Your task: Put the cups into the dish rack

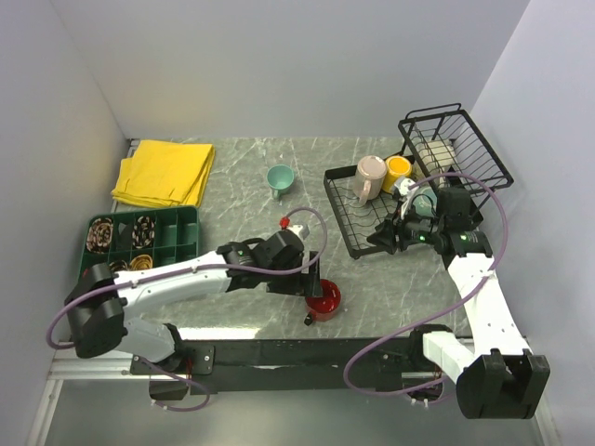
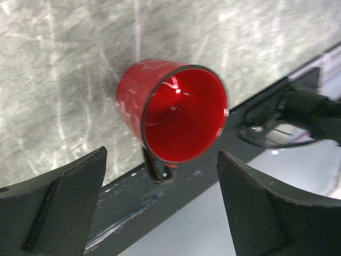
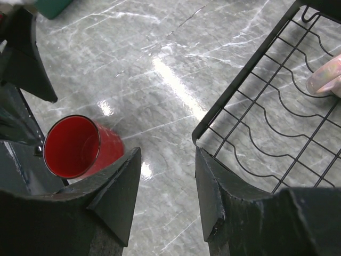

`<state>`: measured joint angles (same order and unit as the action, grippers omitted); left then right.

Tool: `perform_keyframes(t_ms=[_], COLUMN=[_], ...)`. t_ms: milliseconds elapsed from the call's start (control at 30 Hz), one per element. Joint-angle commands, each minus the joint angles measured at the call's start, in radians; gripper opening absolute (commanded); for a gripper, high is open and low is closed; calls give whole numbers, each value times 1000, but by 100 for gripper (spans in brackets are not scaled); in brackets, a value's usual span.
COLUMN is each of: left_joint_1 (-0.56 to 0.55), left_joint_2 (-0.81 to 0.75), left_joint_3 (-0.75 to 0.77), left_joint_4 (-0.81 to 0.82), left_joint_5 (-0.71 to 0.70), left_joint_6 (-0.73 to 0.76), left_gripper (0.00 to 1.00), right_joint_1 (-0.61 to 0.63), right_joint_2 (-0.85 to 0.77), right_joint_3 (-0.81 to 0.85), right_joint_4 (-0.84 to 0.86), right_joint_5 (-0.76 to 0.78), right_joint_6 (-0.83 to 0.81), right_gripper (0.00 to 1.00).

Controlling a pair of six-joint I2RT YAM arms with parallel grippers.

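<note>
Marble-patterned tabletop (image 1: 251,200), grey-green with pale veins and a bright streak of reflected light, fills a small booth with plain pale walls (image 1: 279,65) behind and on both sides. The left gripper (image 1: 311,283) hangs low near the table's front edge, its two dark fingers (image 2: 64,202) spread wide with nothing between them. Just beyond their tips, centred on the gap, a shiny red cup (image 2: 176,114) stands upright on the marble. Its open mouth faces up and its handle points toward the black rail at the table edge. The right gripper (image 1: 383,240) hovers above bare marble, its fingers (image 3: 117,186) parted by a moderate gap and holding nothing. The near corner of the black wire dish rack (image 1: 336,204) sits just ahead of them to the right, and the red cup is well off to their left. Inside the rack, beyond the right fingers, a pale pink cup (image 1: 370,177) and a yellow cup (image 1: 398,169) stand side by side. The taller wire basket (image 1: 456,149) rises at the rack's far right end. Well beyond the left fingers, a small teal cup (image 1: 278,177) stands alone mid-table. A folded yellow cloth (image 1: 165,172) and a green compartment tray (image 1: 186,243) occupy the far left.
</note>
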<state>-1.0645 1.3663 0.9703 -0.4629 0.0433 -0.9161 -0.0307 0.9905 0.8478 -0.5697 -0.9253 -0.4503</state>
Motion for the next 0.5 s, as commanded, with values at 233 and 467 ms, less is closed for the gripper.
perform_keyframes(t_ms=[233,467], left_joint_1=[-64,-109], left_joint_2=[252,393], left_joint_3=[224,364], left_joint_4=[-178,-310], left_joint_5=[-154,-275], left_joint_6=[33,36], left_gripper=[83,80], right_joint_1=[-12,-17], right_joint_2=[-23,-27], right_joint_3=[5,2], right_joint_4=[2,-1], right_joint_5=[-32,-50], right_joint_6=[-19,-21], right_gripper=[53,53])
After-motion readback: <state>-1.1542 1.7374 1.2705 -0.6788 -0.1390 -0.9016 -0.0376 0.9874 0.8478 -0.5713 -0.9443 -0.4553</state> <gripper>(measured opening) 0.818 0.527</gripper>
